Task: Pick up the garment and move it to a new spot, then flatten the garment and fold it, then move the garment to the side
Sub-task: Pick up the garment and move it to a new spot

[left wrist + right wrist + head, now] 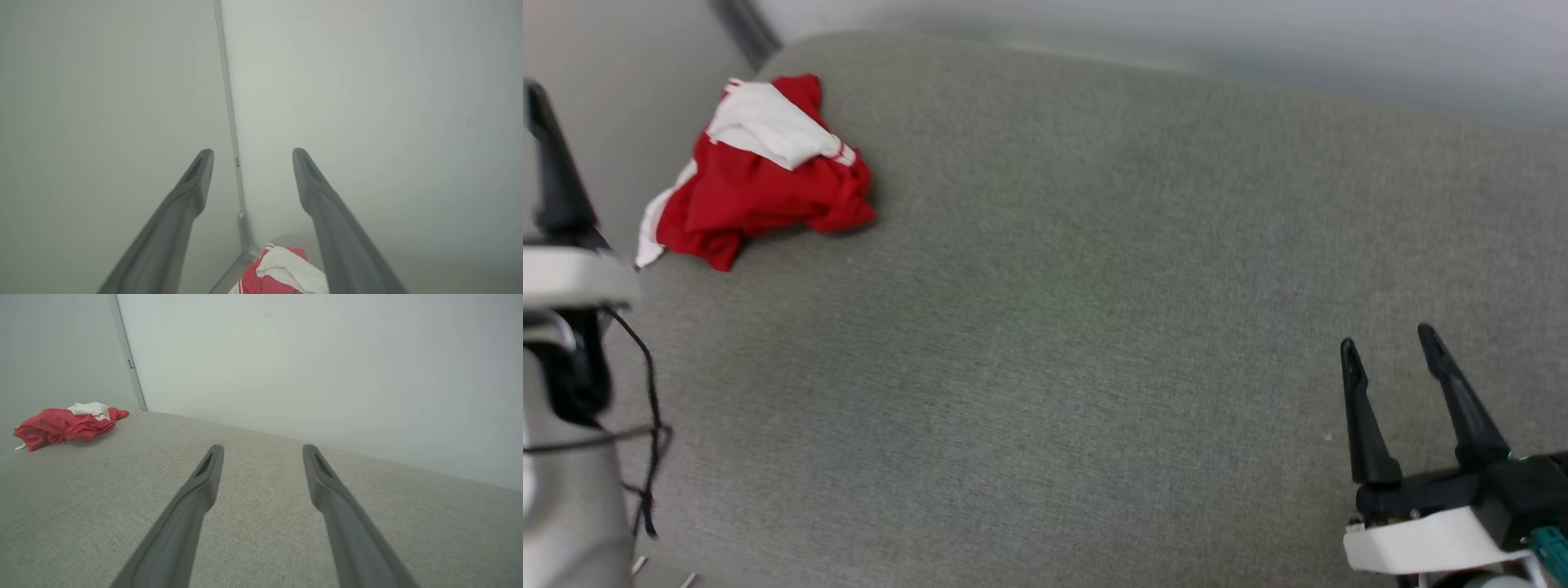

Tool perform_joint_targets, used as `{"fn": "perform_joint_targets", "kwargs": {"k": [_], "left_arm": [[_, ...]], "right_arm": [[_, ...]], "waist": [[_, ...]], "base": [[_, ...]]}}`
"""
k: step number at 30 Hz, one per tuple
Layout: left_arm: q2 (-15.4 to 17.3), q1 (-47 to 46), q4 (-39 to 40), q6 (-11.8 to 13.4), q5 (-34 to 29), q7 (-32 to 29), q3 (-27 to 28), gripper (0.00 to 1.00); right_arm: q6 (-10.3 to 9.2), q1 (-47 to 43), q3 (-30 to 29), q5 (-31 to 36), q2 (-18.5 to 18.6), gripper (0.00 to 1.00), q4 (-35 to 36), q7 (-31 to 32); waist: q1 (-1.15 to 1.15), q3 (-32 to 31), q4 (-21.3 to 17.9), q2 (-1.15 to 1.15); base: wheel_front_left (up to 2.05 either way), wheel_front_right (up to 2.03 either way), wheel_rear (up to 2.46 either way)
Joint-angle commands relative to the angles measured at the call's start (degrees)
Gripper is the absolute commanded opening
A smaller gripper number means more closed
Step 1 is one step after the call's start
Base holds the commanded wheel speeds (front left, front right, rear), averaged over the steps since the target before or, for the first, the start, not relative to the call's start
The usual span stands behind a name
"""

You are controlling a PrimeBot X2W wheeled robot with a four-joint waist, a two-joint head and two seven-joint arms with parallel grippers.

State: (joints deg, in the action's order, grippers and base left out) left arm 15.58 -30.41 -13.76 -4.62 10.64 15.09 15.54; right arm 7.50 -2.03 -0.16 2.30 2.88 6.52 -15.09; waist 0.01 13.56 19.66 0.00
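Red-and-white garment [760, 188] crumpled at far-left corner of grey bench [1094, 286], 1 white edge at the rim. Left pincer [251, 153] spread, empty, near it; right pincer [1387, 339] spread, empty, near right. Risks: pinch catching 1 layer only; nudge tipping heap off rim.

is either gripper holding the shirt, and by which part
Nothing is held. The left gripper and right gripper are open and empty; the garment lies crumpled on the grey surface.
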Motion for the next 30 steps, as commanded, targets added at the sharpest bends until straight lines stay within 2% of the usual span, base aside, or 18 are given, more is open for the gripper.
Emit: {"fn": "perform_joint_targets", "kwargs": {"k": [1, 4, 9, 13, 18, 22, 30], "left_arm": [[0.53, -1.56, -0.54, -0.45, 0.13, 0.12, 0.04, 1.0], [4.56, -8.55, -4.51, -1.11, 1.85, 0.11, 1.56, 1.0], [9.93, -18.73, -13.06, -2.26, 4.78, -0.74, 1.11, 1.0], [13.02, -25.22, -18.82, -2.72, 8.79, -5.22, -0.95, 1.0], [17.66, -30.15, -24.07, -2.78, 16.18, -14.9, -7.12, 1.0], [20.94, -31.73, -26.49, -2.8, 24.43, -26.74, -12.7, 1.0], [26.45, -28.62, -27.2, -2.77, 39.38, -47.84, -21.05, 1.0]], "right_arm": [[-0.02, 1.09, -0.26, 0.27, -0.01, 1.0, 0.49, -0.11], [-0.02, 2.81, -0.89, 1.6, 0.11, 1.0, 2.23, -0.11], [-0.02, 4.79, -1.92, 2.65, 1.34, 1.0, 4.95, -0.12], [-0.02, 5.58, -2.58, 3.02, 2.31, 1.0, 6.98, -0.12], [-0.02, 6.26, -3.25, 3.52, 3.39, 1.0, 9.34, -0.12], [-0.03, 6.8, -3.25, 3.79, 4.0, 1.0, 11.08, -0.12], [-0.03, 7.28, -3.14, 4.39, 4.36, 1.0, 12.98, -0.12]], "waist": [[-0.01, 4.38, -2.05, 0.0], [-0.01, 8.36, -2.97, 0.0], [-0.01, 13.37, -4.09, 0.0], [-0.01, 16.41, -4.61, 0.0], [-0.01, 19.52, -5.33, 0.0], [-0.01, 21.37, -6.07, 0.0], [-0.01, 24.45, -7.68, 0.0]], "base": [[0.0, 0.0, 0.0], [0.0, 0.0, 0.0], [0.0, 0.0, 0.0], [0.0, 0.0, 0.0], [0.0, 0.0, 0.0], [0.0, 0.0, 0.0], [0.0, 0.0, 0.0]]}}
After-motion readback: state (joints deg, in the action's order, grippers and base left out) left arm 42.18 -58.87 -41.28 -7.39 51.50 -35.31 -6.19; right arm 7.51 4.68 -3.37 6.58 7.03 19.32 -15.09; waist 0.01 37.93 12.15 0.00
